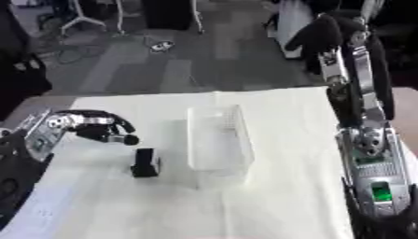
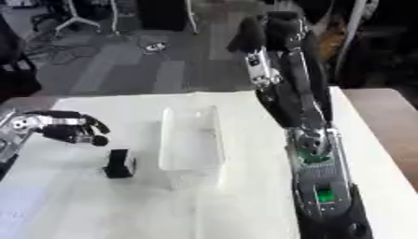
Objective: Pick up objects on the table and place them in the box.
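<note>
A: Tabletop (image 1: 286,140) first: white cloth, with a clear box (image 1: 217,140) in the middle, apparently empty.

B: So nothing placed yet?

A: Seems so. One black object (image 1: 145,162) stands left of the box, a small gap between them.

B: Its orientation?

A: Upright, long axis roughly vertical; I cannot tell which way it faces.

B: And the robot hands?

A: The left robot hand (image 1: 102,128) hovers just above and left of the object, fingers open, holding nothing. The right robot hand (image 2: 269,32) is raised over the table's right side, fingers unclear.
</note>
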